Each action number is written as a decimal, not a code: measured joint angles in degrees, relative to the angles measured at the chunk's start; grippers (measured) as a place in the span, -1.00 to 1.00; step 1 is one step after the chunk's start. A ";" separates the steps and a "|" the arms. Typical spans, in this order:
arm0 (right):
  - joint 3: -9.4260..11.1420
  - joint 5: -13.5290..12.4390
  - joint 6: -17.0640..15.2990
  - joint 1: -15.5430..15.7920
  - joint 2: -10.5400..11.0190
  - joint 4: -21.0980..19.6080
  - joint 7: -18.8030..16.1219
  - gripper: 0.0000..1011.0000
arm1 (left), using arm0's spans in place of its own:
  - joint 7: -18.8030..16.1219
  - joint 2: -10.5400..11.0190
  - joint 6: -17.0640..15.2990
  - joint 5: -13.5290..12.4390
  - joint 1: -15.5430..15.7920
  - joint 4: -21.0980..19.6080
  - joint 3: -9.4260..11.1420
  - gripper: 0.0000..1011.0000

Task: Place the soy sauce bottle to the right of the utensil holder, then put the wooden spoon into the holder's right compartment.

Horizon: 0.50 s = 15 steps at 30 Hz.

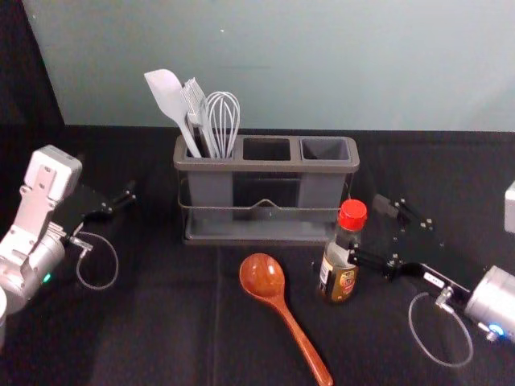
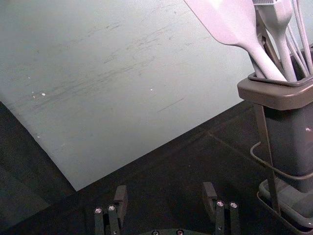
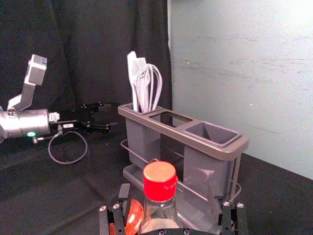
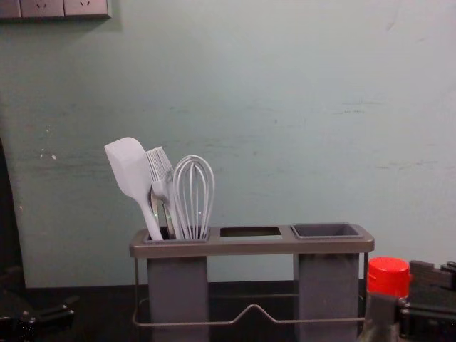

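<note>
Right gripper (image 1: 366, 228), my working end, reaching in from four o'clock of the bottle (image 1: 341, 261); fingers spread wide, one on either side of the bottle, not clenched on it; whether either finger touches the glass, I cannot tell. Twelve o'clock here points away from the robot. The bottle stands upright on the black cloth (image 1: 173, 322), red cap (image 1: 352, 215) uppermost, by the right front corner of the holder (image 1: 265, 166); in the chest view I see the cap just beside the holder's right end.

Next outward, the spoon (image 1: 263, 276), flat on the cloth; its bowl lies at nine o'clock from the bottle and its handle runs toward five o'clock from the bowl. The holder stands upright at ten o'clock from the bottle; its left compartment (image 1: 211, 185) bears the spatula (image 1: 166, 95), brush (image 1: 195, 100) and whisk (image 1: 223, 112), handles down; its middle opening (image 1: 266, 149) comes next; its right compartment (image 1: 324, 149) is the one nearest the bottle, and the spoon is outside it.

Farthest out, left gripper (image 1: 113, 182), parked at nine o'clock from the holder, well apart from it; my left wrist view gives its fingers parted, released, with nothing between them; behind all, the pale wall (image 1: 282, 64).
</note>
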State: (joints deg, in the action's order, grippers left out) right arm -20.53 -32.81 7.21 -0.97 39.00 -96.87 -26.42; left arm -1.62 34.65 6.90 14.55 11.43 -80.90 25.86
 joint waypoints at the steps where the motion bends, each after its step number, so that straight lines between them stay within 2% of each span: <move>1: -0.17 0.33 -0.42 -0.66 -0.53 0.41 -0.25 0.98 | 0.00 0.00 0.00 0.00 0.00 0.00 0.00 0.99; 15: -0.55 2.76 -1.36 -3.82 -4.18 2.93 -2.11 0.98 | 0.00 0.00 0.00 0.00 0.00 0.00 0.00 0.99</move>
State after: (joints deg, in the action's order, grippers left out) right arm -21.08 -30.06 5.85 -4.78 34.81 -93.94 -28.53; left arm -1.62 34.65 6.91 14.55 11.43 -80.90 25.86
